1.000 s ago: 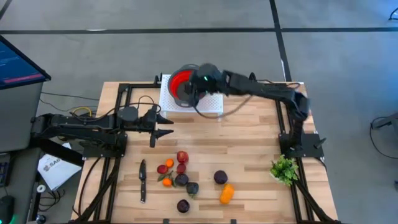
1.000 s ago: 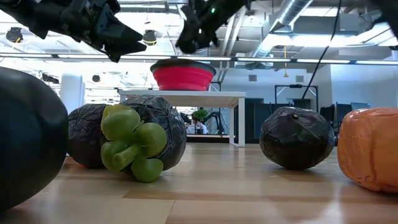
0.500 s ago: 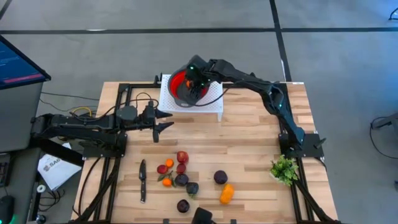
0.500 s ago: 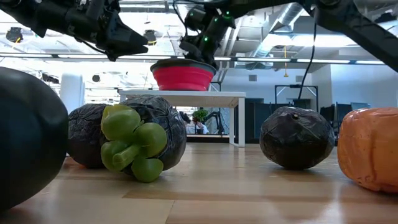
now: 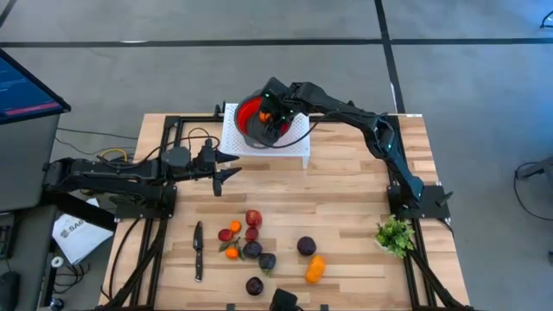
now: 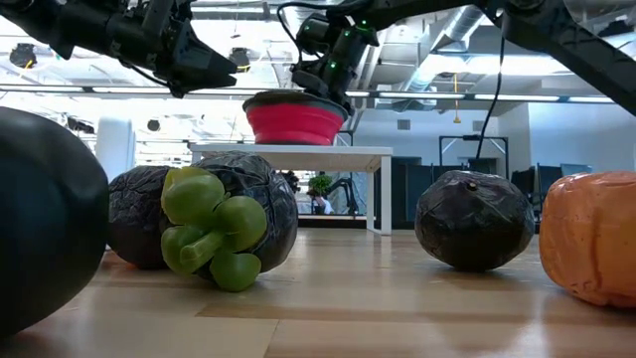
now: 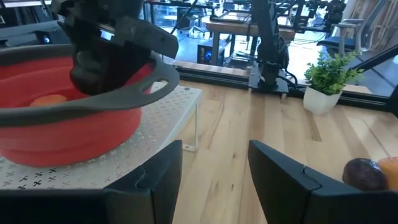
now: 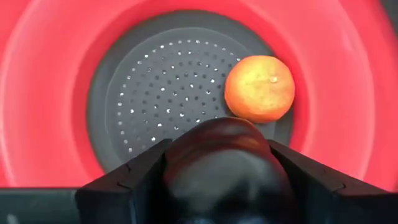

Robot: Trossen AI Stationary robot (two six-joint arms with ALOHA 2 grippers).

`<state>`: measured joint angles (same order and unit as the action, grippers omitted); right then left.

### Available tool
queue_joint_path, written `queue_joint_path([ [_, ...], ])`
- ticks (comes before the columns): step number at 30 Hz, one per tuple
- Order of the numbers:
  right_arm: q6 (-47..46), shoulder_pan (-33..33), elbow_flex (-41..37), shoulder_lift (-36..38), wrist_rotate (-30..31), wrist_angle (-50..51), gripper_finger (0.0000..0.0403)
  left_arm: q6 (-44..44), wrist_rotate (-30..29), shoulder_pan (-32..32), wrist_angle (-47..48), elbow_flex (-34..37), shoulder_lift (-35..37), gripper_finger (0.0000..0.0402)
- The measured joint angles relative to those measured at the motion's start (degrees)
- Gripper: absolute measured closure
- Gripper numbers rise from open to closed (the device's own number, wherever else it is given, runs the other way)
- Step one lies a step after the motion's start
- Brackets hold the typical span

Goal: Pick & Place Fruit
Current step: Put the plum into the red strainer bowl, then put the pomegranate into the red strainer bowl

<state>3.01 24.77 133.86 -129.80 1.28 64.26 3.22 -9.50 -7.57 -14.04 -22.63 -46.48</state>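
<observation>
**Right arm:** reaches from the right side to the far centre. Its jaws hang down inside the red bowl [image 5: 245, 113], grasping a dark purple fruit [image 8: 217, 155] just above the grey perforated bottom.

**Bowl contents:** one orange fruit [image 8: 259, 89] lies just beside the held piece.

**Bowl support:** a white perforated stand [image 5: 298, 147] at the far edge of the tabletop [image 5: 346, 199].

**Left arm:** stretched in from the left, with its jaws released and nothing between them. They sit near the stand's left near corner, clear of the bowl.

**Remaining fruit:** all near centre, well apart from the bowl.
- a red piece [image 5: 253, 218]
- a dark purple piece [image 5: 306, 246]
- an orange piece [image 5: 315, 269]
- several more pieces clustered to their left

**Other items:**
- black knife [image 5: 198, 250], left of the cluster
- green sprig [image 5: 396, 235], at the right edge

**Change:** a second ago the right arm's jaws hovered above the bowl's rim; they have since dropped into it. The loose fruit, knife and sprig have not moved.
</observation>
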Motion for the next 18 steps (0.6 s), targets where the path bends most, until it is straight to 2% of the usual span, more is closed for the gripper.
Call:
queue_joint_path([
  [9,0.5,0.0,0.0,0.0,0.0,-0.1,0.0129,0.0,0.0,0.0,-0.22,-0.02,0.0,0.0225],
  [18,0.48,0.0,0.02,1.22,0.07,-3.22,0.0126,0.02,0.05,0.0,-0.22,-0.02,0.0,0.0225],
])
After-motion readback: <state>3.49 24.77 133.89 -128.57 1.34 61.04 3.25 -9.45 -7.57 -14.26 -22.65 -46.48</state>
